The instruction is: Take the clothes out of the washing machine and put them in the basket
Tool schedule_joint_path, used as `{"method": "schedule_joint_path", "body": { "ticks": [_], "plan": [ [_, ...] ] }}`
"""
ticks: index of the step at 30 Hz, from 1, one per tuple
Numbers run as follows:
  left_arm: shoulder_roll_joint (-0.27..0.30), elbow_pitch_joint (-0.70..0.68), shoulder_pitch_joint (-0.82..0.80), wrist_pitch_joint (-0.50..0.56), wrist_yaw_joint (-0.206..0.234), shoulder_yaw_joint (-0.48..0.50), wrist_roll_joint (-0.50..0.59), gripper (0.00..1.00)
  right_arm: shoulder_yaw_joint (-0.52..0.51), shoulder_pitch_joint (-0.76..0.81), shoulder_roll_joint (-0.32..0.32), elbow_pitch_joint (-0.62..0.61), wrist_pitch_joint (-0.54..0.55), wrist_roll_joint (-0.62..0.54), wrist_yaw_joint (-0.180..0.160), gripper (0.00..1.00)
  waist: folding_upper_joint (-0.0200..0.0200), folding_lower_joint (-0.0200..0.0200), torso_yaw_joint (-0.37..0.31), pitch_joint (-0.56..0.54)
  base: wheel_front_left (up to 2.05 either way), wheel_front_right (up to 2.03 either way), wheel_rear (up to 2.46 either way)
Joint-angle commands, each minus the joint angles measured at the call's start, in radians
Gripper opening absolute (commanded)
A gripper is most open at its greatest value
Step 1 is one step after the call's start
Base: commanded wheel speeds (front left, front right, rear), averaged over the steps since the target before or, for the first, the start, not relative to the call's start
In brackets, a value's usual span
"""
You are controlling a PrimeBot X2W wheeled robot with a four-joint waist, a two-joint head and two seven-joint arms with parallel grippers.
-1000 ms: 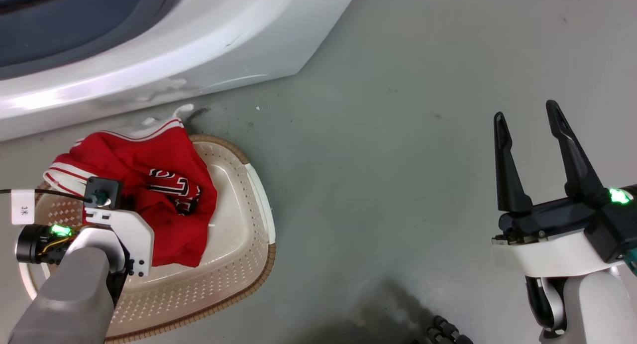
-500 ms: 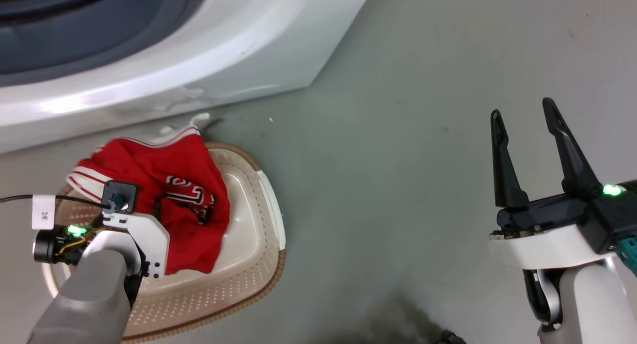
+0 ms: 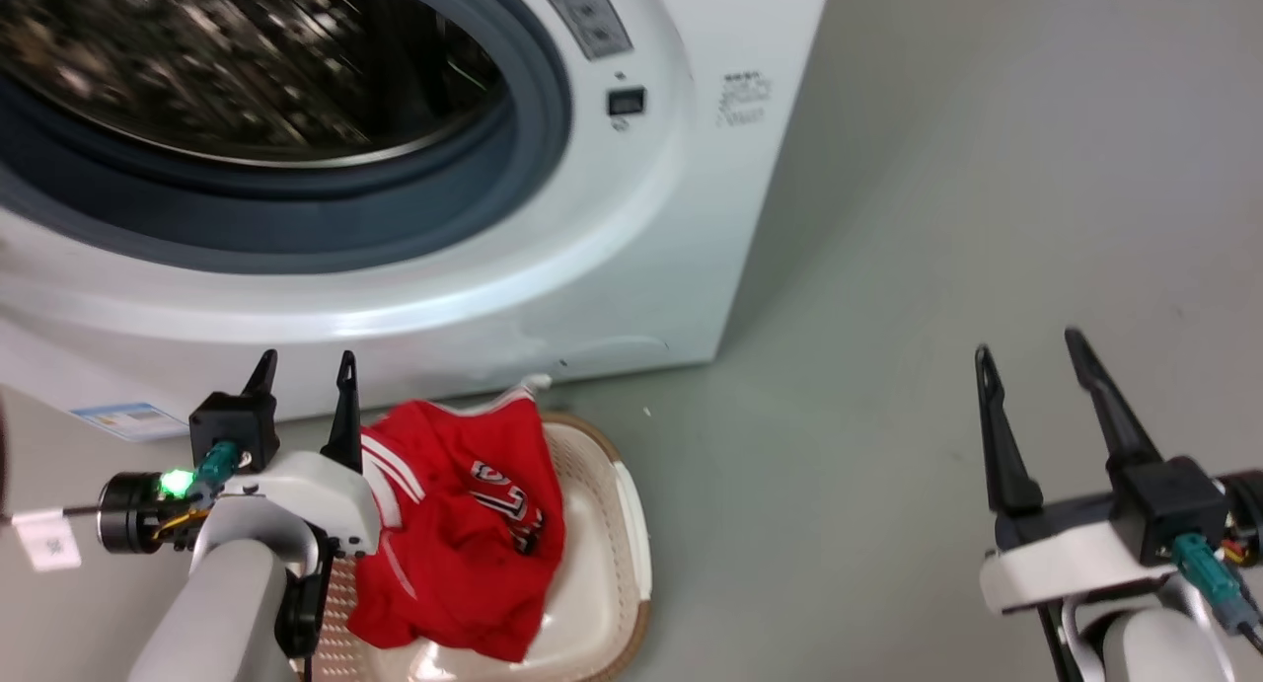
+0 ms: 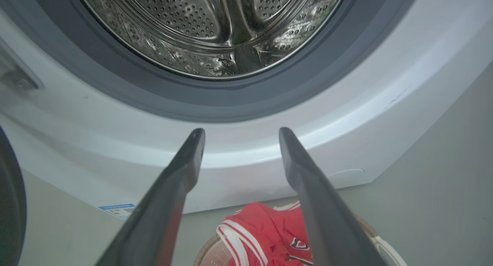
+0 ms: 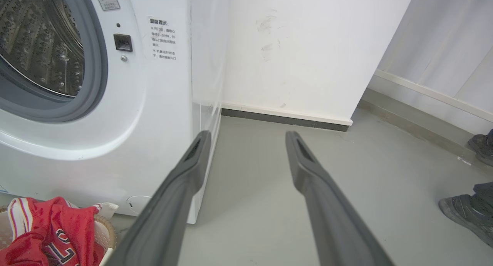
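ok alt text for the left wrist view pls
The left gripper, open and empty, points at the steel drum of the washing machine. Below it, red clothes lie in the basket on the grey floor.

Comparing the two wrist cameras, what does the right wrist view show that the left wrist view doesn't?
Right wrist view: the open right gripper, a white wall, a person's shoes on the floor, a printed notice on the washing machine. Left wrist view: the open left gripper, a dark curved edge at its left, probably the door. Both: the machine's perforated drum and grey seal, and the red clothes in the basket.
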Motion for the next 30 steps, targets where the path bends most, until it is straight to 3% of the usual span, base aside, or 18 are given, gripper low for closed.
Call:
{"method": "schedule_joint_path", "body": {
  "ticks": [1, 7, 12, 21, 30],
  "plan": [
    [-0.011, -0.066, 0.053, -0.002, 0.001, 0.036, 0.028, 1.0, -0.007, 0.033, 0.001, 0.009, -0.002, -0.003, -0.001, 1.0, -0.0001, 0.0002, 0.082, -0.116, 0.0, 0.0, 0.0],
    [-0.061, -0.342, 0.258, -0.002, -0.016, 0.143, 0.163, 1.0, -0.029, 0.115, 0.001, 0.02, -0.002, 0.0, -0.001, 1.0, -0.0001, 0.0002, 0.133, -0.222, 0.0, 0.0, 0.0],
    [-0.097, -0.483, 0.388, -0.002, -0.021, 0.176, 0.247, 1.0, -0.031, 0.158, 0.001, 0.021, -0.002, 0.018, -0.001, 1.0, -0.0001, 0.0002, 0.14, -0.273, 0.0, 0.0, 0.0],
    [-0.181, -0.612, 0.551, -0.002, -0.018, 0.205, 0.316, 1.0, -0.029, 0.222, 0.001, 0.027, -0.002, 0.038, -0.001, 1.0, -0.0001, 0.0002, 0.119, -0.32, 0.0, 0.0, 0.0],
    [-0.214, -0.611, 0.602, -0.002, -0.04, 0.224, 0.351, 1.0, -0.019, 0.242, 0.001, 0.033, -0.002, 0.035, -0.001, 1.0, -0.0001, 0.0002, 0.104, -0.342, 0.0, 0.0, 0.0]
  ]
}}
